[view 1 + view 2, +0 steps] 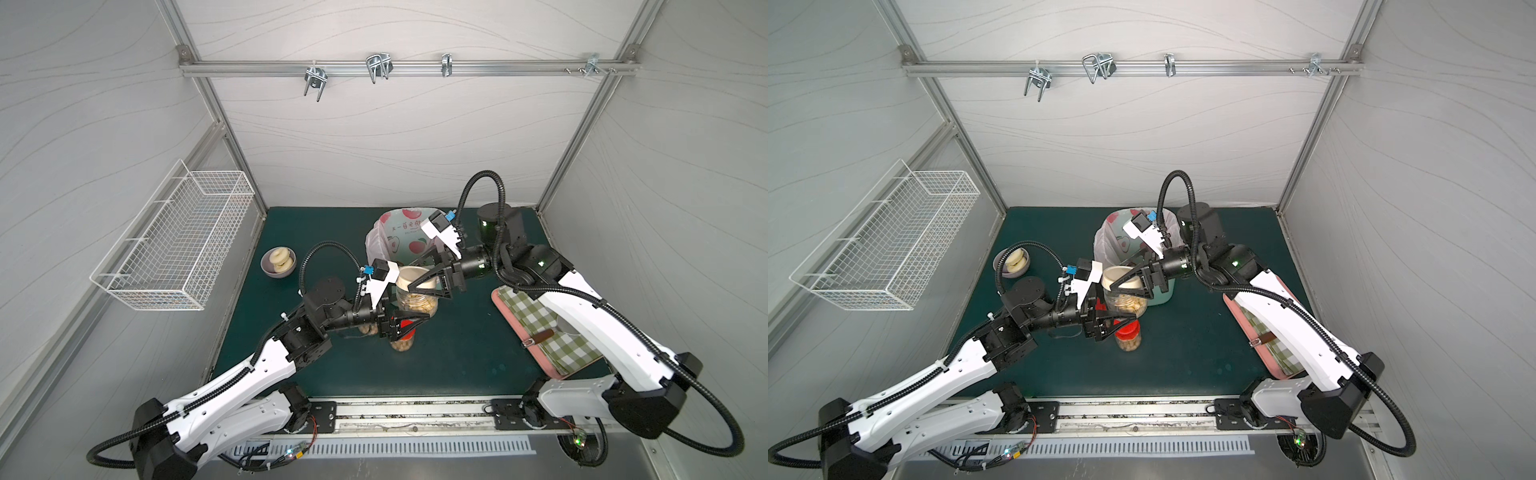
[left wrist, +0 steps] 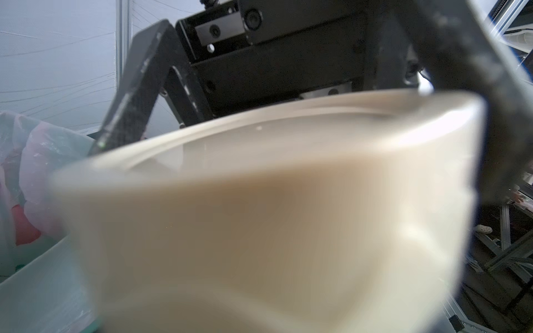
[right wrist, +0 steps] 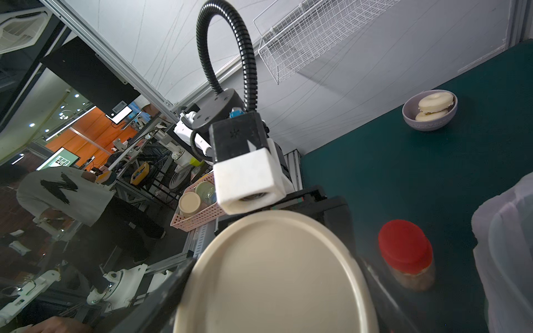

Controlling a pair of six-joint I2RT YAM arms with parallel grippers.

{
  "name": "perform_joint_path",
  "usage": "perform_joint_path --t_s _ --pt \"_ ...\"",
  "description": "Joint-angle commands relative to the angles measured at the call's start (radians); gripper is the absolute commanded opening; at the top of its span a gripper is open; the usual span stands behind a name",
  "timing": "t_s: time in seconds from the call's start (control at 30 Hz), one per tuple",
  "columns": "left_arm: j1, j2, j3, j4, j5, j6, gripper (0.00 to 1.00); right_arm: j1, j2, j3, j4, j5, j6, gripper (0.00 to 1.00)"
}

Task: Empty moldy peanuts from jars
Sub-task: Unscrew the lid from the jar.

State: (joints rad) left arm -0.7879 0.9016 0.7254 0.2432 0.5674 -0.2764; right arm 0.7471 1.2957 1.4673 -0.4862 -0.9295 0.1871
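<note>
The squat clear jar [image 1: 417, 308] of moldy peanuts [image 1: 1128, 304] is held above the mat in both top views. My left gripper [image 1: 415, 319] is shut on its body from the left. My right gripper [image 1: 412, 274] is shut on its beige lid [image 1: 422, 277], which sits on the jar's top. In the right wrist view that gripper [image 3: 277, 288] has a finger on each side of the lid [image 3: 274, 253]. The blurred lid [image 2: 259, 216] fills the left wrist view and hides the left jaws. A red-lidded jar [image 1: 402, 344] stands just below; another [image 1: 368, 330] is mostly hidden under the left arm.
The mint-green bin [image 1: 1160, 293] with the pink fruit-print bag [image 1: 405, 220] stands right behind the jar. A bowl of two ring pastries [image 1: 278, 261] sits back left. A wire basket [image 1: 178, 245] hangs on the left wall. A pink tray with a checked cloth [image 1: 536, 328] lies under the right arm.
</note>
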Motion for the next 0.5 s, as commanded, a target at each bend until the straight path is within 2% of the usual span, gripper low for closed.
perform_joint_path --t_s 0.0,0.27,0.47 --pt "0.015 -0.007 0.038 -0.001 -0.065 -0.007 0.0 -0.015 -0.04 0.021 0.024 -0.073 -0.005 0.56" --pt "0.015 0.001 0.042 -0.016 -0.074 -0.001 0.0 -0.032 -0.066 0.013 0.02 0.051 -0.002 0.56" --pt "0.015 -0.022 0.039 -0.043 -0.102 0.011 0.0 -0.046 -0.108 -0.011 -0.004 0.221 -0.007 0.56"
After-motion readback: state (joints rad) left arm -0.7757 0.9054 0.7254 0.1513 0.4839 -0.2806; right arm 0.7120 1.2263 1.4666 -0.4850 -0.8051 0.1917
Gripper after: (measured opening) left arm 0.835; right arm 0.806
